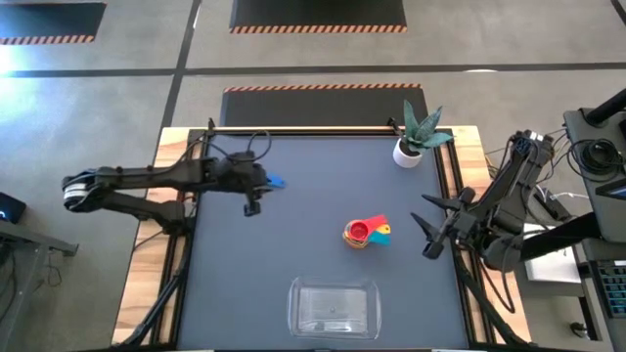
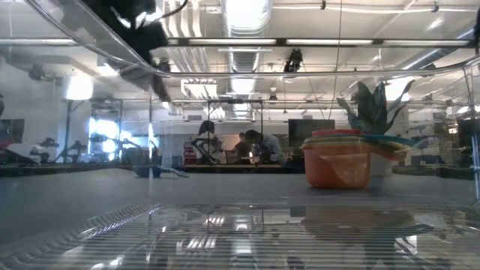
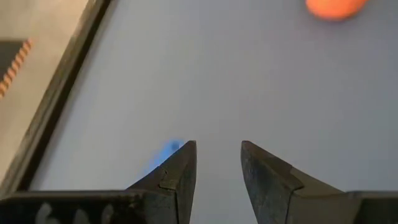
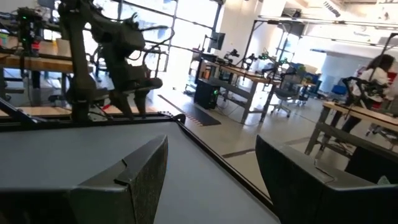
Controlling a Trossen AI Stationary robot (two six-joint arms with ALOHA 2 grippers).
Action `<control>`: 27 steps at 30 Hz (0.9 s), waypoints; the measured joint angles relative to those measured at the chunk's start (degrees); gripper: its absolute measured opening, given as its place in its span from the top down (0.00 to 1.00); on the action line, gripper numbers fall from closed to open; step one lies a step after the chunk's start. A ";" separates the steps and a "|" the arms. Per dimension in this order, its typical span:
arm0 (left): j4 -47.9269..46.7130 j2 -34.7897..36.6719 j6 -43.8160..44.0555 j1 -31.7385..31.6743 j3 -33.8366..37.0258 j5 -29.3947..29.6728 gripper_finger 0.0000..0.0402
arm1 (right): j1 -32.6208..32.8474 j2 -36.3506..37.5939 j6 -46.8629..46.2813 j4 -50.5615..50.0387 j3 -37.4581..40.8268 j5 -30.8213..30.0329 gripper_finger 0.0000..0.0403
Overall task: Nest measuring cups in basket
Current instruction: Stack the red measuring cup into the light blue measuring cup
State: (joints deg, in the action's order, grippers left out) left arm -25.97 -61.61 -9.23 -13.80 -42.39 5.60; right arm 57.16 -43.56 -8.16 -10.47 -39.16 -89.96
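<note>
Several measuring cups sit nested in one stack (image 1: 364, 233) mid-table, red on top, orange outermost (image 2: 339, 161), handles fanned out. One blue cup (image 1: 277, 182) lies alone on the mat at the far left (image 2: 154, 171). My left gripper (image 1: 266, 186) hovers open just beside it; the left wrist view shows the cup as a blue blur (image 3: 166, 151) outside one finger, with nothing between the fingers (image 3: 217, 149). The clear basket (image 1: 334, 307) stands at the near edge, holding no cup. My right gripper (image 1: 425, 227) waits open at the table's right side (image 4: 211, 146).
A small white pot with a spiky green plant (image 1: 411, 147) stands at the far right corner. Bare dark mat lies between the blue cup, the stack and the basket. Wooden table edges and black rails frame the mat (image 1: 293, 129).
</note>
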 joint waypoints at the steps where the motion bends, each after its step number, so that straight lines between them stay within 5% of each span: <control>1: -0.13 0.65 0.46 -0.70 1.38 -0.06 0.73 | -0.23 -0.24 -0.10 0.01 0.00 0.03 0.42; 15: -0.33 1.64 3.31 -8.64 12.51 -0.11 0.73 | -1.13 -1.19 -0.28 0.01 0.00 0.41 0.42; 27: 3.04 -6.08 0.95 -9.58 9.53 2.40 0.57 | -1.13 -1.17 -0.17 0.01 0.00 0.41 0.42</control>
State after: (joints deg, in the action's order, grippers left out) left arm -22.94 -67.69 -8.28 -23.38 -32.86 8.01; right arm 56.03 -44.73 -8.34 -10.46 -39.16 -89.56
